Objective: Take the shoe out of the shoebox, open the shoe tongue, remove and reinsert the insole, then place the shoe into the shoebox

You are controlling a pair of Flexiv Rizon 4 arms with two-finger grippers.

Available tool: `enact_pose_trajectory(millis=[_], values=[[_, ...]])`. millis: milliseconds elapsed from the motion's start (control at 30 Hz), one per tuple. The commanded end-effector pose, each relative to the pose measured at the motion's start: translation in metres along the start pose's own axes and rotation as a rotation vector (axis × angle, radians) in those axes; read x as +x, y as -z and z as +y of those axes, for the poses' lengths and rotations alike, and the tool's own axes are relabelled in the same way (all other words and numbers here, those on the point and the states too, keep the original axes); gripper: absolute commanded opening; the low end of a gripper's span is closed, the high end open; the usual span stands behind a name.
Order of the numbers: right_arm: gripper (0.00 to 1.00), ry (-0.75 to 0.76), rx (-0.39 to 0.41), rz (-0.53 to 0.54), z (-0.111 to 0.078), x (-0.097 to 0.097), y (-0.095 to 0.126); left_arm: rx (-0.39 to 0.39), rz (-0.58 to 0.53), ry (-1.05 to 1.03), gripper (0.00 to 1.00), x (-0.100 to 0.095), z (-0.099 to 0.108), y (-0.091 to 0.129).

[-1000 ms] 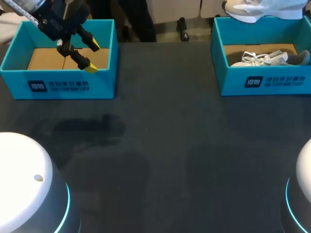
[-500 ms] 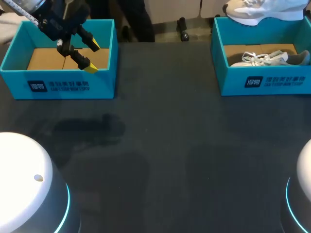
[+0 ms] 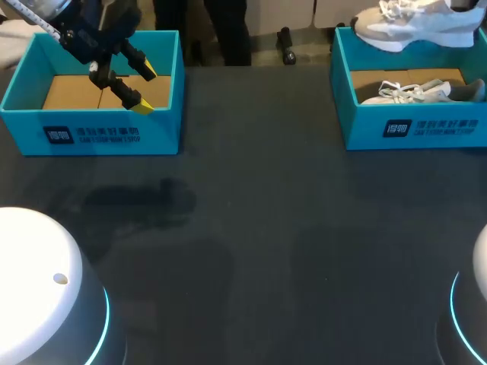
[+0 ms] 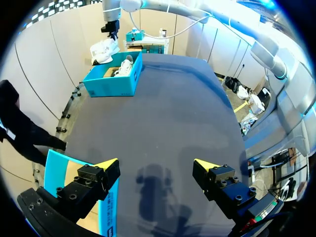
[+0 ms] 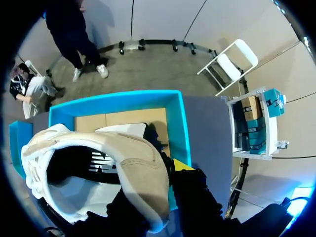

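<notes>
While the left tool [image 3: 144, 87] hangs over the left shoebox [image 3: 91, 133] at the far left corner of the desk [image 3: 259, 251], its yellow-tipped fingers are spread wide and it's holding nothing. From its own wrist view, one finger sits above that box's wall on the side toward the desk's middle. The other sits above bare desk, and neither touches anything. That box shows a brown cardboard floor.

The interesting bit is at the far right corner. The right tool [image 5: 160, 175] has the shoe [image 3: 415, 26] pinched at the edge of its opening. One finger is outside with its yellow tip showing and the other is tucked out of sight behind the upper, so it's clamped on the shoe as far as I can see. The shoe is up in the air, not touching the right shoebox [image 3: 411, 129]. In the head view it sits roughly level above the box's far wall. From the right wrist view I'm looking straight down into the shoe's opening, with the teal box and its cardboard floor below.

What's in the way is a second shoe [image 3: 418, 91] lying in the right shoebox. It's pale with white laces facing up, and it runs along the floor of the box with a strip of cardboard showing behind it.

Between the two boxes it's just dark desk surface. The white left arm base [image 3: 38, 289] and right arm base [image 3: 475, 304] bulge in at the near corners, well apart from both boxes.
</notes>
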State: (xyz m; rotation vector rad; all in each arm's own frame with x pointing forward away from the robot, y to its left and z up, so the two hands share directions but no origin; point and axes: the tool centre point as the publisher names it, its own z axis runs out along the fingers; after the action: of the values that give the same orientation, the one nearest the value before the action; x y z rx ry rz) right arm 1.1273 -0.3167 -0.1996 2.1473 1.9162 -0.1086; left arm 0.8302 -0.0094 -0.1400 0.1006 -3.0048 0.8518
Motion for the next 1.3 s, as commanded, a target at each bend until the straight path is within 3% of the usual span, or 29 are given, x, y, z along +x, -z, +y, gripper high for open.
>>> enact_pose_trajectory(millis=[33, 667, 900, 1300], values=[[0.00, 0.017, 0.029, -0.028, 0.002, 0.004, -0.010, -0.002, 0.000, -0.001, 1.00, 0.000, 0.000, 0.000], [0.00, -0.008, 0.085, -0.073, 0.011, -0.001, -0.056, -0.002, 0.000, -0.001, 1.00, 0.000, 0.000, 0.000], [0.00, -0.068, 0.084, -0.153, 0.016, -0.006, -0.071, -0.002, 0.000, -0.001, 1.00, 0.000, 0.000, 0.000], [0.00, -0.116, 0.037, -0.193, 0.028, -0.006, -0.083, -0.002, 0.000, -0.001, 1.00, 0.000, 0.000, 0.000]])
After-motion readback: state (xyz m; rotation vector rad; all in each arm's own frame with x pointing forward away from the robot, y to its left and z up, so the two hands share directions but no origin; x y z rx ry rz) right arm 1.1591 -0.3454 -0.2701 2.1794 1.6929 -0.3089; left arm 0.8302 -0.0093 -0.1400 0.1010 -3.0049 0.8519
